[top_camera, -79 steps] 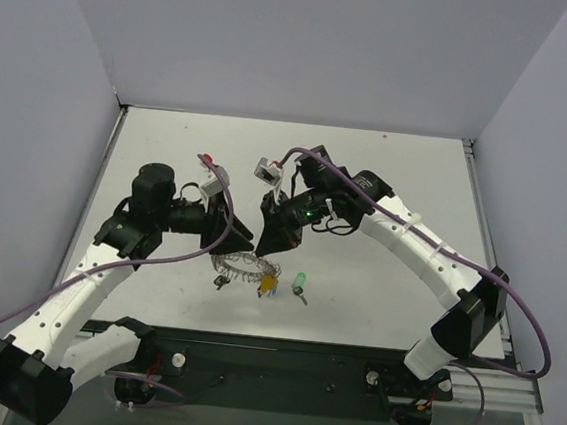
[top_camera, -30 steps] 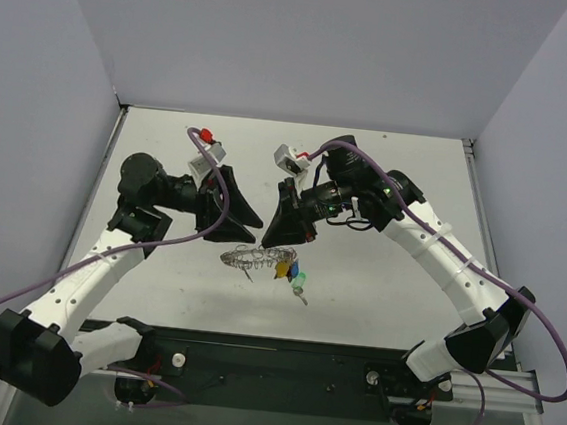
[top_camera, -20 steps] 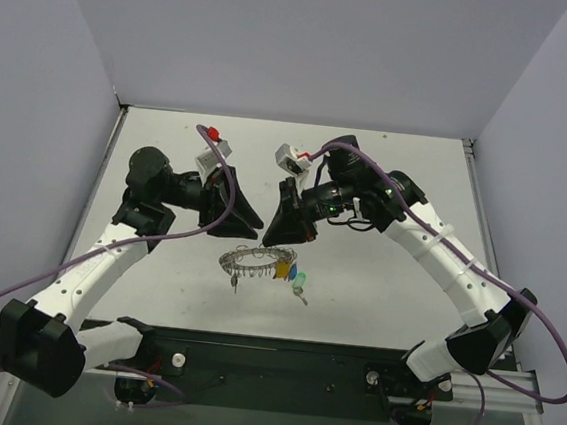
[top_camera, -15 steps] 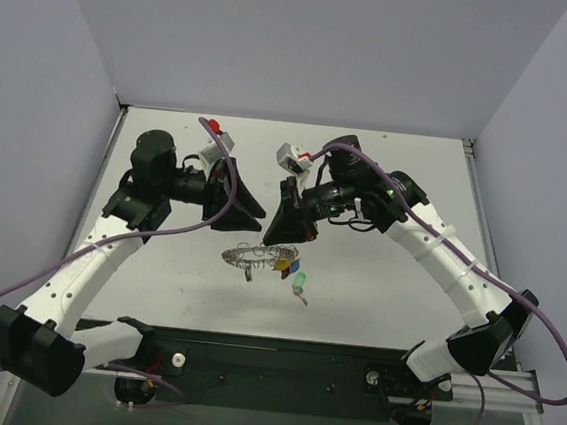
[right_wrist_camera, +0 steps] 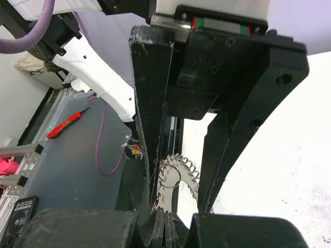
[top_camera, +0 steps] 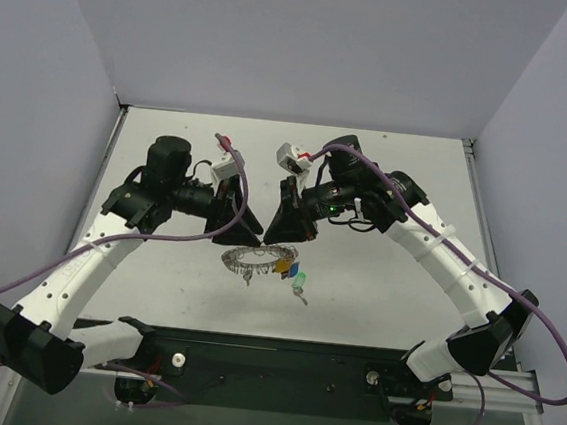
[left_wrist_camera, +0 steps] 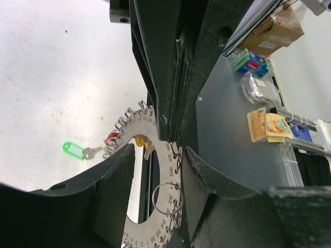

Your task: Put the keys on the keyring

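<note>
Pinches the keyring [left_wrist_camera: 166,164] in the right gripper [top_camera: 282,241] mid-frame, with the left gripper [top_camera: 245,238] half open around it and keys [top_camera: 293,273] at its lower right.

You see a silvery, number-stamped keyring [top_camera: 249,260] with a scalloped rim; keys [top_camera: 293,271] with yellow, blue, green heads.

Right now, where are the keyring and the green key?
keyring [left_wrist_camera: 133,125]: left wrist view, on its flat numbered band.
green key [left_wrist_camera: 71,150]: left wrist view, on its green plastic head.
</note>
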`<action>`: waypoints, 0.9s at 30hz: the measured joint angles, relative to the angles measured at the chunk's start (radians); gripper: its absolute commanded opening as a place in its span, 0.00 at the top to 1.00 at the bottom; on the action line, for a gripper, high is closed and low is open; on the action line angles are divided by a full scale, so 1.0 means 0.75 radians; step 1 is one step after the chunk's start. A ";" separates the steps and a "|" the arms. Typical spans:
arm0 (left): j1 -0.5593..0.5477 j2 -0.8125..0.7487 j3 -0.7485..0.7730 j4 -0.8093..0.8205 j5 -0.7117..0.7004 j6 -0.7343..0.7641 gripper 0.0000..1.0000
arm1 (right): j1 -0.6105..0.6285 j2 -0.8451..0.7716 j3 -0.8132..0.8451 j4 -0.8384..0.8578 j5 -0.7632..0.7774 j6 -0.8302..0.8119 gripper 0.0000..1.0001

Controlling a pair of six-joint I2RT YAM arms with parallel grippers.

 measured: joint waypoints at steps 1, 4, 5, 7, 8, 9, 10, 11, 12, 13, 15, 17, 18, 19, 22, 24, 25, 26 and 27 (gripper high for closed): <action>-0.006 0.002 0.003 -0.024 -0.005 0.018 0.48 | 0.000 0.000 0.000 0.000 0.003 0.000 1.00; -0.034 0.008 0.021 -0.098 -0.026 0.067 0.52 | 0.000 0.000 0.000 0.000 0.012 0.000 1.00; -0.044 0.012 0.031 -0.122 -0.035 0.083 0.53 | 0.000 0.000 0.000 0.000 0.014 0.000 1.00; -0.064 0.019 0.045 -0.158 -0.057 0.112 0.56 | 0.000 0.000 0.000 0.001 0.018 0.000 1.00; -0.071 0.022 0.049 -0.173 -0.068 0.123 0.57 | 0.000 0.000 0.000 0.001 0.019 0.001 1.00; -0.078 0.024 0.051 -0.183 -0.077 0.129 0.58 | 0.000 0.000 0.000 0.001 0.020 0.001 1.00; -0.082 0.024 0.051 -0.190 -0.087 0.133 0.62 | 0.000 0.000 0.000 0.001 0.021 0.001 1.00; -0.088 0.024 0.051 -0.192 -0.096 0.136 0.62 | 0.000 0.000 0.000 0.001 0.022 0.001 1.00; -0.091 0.024 0.051 -0.192 -0.103 0.135 0.65 | 0.000 0.000 0.000 0.000 0.022 0.001 1.00; -0.095 0.024 0.051 -0.191 -0.110 0.135 0.69 | 0.000 0.000 0.000 0.000 0.022 0.001 1.00; -0.105 0.024 0.051 -0.187 -0.121 0.128 0.73 | 0.000 0.000 0.000 0.000 0.023 0.001 1.00; -0.114 0.024 0.051 -0.177 -0.127 0.119 0.86 | 0.000 0.000 0.000 -0.001 0.026 0.001 1.00; -0.116 0.024 0.051 -0.170 -0.128 0.115 0.91 | 0.000 0.000 0.000 -0.001 0.027 0.001 1.00; -0.119 0.024 0.051 -0.156 -0.130 0.112 0.97 | 0.000 0.000 0.000 -0.002 0.032 0.001 1.00; -0.123 0.023 0.050 -0.135 -0.142 0.083 1.00 | -0.006 0.000 0.000 -0.005 0.031 0.005 1.00; -0.124 0.022 0.046 -0.120 -0.153 0.076 1.00 | -0.009 0.000 0.000 -0.004 0.030 0.006 0.97; -0.125 0.019 0.040 -0.108 -0.157 0.071 1.00 | -0.010 0.000 0.000 -0.005 0.033 0.005 0.90; -0.126 0.014 0.030 -0.094 -0.162 0.066 1.00 | -0.010 0.000 0.000 -0.006 0.035 0.005 0.83; -0.127 0.006 0.018 -0.076 -0.167 0.054 1.00 | -0.010 0.000 0.000 -0.008 0.036 0.006 0.68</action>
